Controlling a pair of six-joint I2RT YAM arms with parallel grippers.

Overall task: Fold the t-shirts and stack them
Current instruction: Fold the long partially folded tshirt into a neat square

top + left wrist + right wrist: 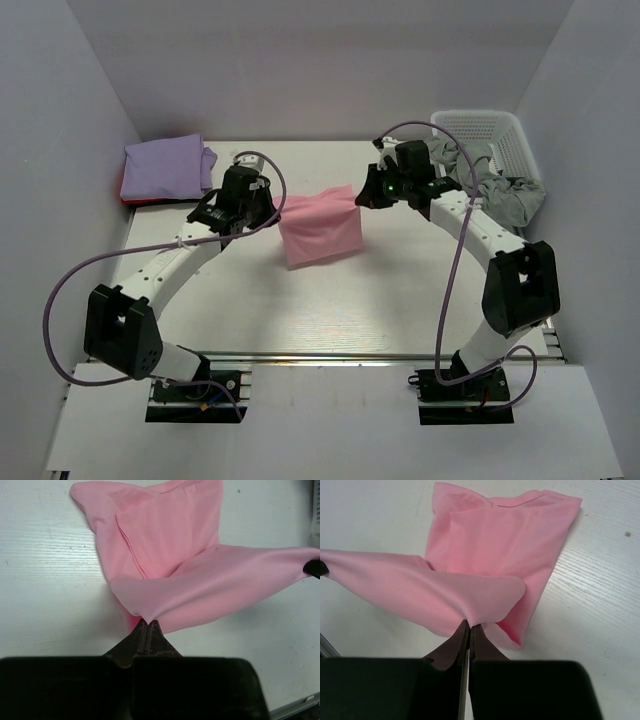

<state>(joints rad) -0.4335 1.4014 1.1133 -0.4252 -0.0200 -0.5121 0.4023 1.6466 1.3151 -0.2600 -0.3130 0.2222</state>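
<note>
A light pink t-shirt (pixel 318 228) hangs stretched between both grippers at mid-table, its lower part resting on the surface. My left gripper (pixel 274 213) is shut on its left corner; in the left wrist view the cloth (pixel 175 555) runs out from the pinched tips (pixel 148 622). My right gripper (pixel 361 196) is shut on the right corner, with the pink cloth (pixel 485 565) bunched at its tips (pixel 470 624). A folded lavender t-shirt (pixel 165 167) lies at the back left on top of a red one (pixel 135 201), of which only an edge shows.
A white plastic basket (pixel 485 135) stands at the back right with grey cloth (pixel 505 192) spilling out over its front. White walls close in the table on three sides. A metal rail (pixel 380 354) runs along the near edge.
</note>
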